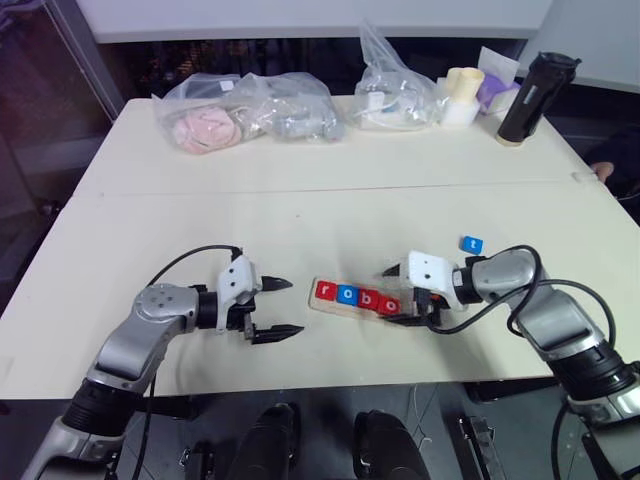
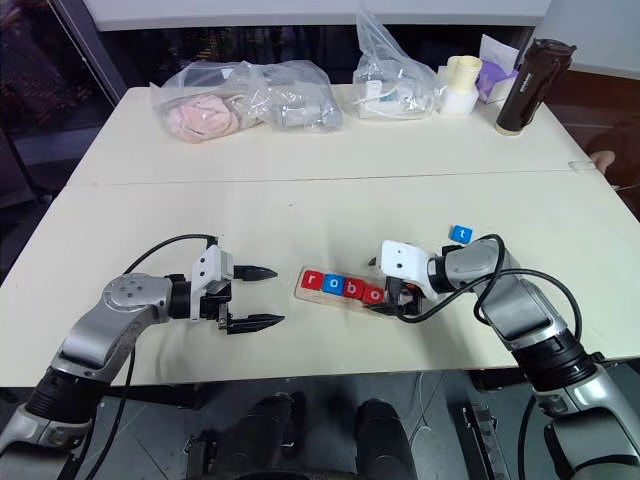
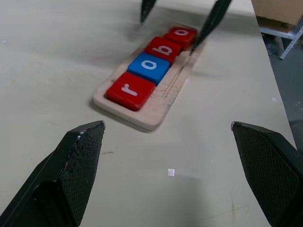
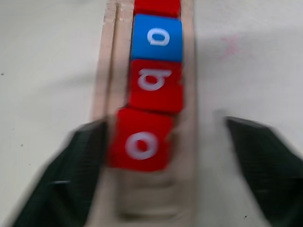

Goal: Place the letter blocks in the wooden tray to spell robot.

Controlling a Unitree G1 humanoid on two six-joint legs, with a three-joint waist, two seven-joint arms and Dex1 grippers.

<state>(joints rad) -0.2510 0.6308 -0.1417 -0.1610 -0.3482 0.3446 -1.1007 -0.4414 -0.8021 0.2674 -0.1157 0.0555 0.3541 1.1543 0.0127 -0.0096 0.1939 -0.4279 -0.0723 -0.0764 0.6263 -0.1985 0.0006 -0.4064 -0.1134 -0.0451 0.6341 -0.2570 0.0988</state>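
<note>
The tray (image 1: 345,303) lies on the table (image 1: 300,200) between the two grippers; it holds four blocks in a row: a red r (image 1: 324,291), a blue o (image 1: 346,295), a red b (image 1: 367,299) and a red o (image 1: 389,305); the last red o sits slightly askew in the groove, as the right wrist view shows (image 4: 140,139). The fifth block, a blue t (image 1: 472,244), lies apart on the table, beyond the right arm; that makes three red and two blue, five in all.

The right gripper (image 1: 400,295) hangs over the tray's right end, its fingers (image 4: 255,156) spread to either side of the red o and gripping nothing; the left gripper (image 1: 278,308) hovers just left of the tray, fingers (image 3: 78,161) released wide, pointing at it.

At the far edge stand two clear plastic bags: one (image 1: 245,108) with pale and grey things, one (image 1: 395,90) with small white items; beside them a cream cup (image 1: 463,92) and a dark bottle (image 1: 530,97).
</note>
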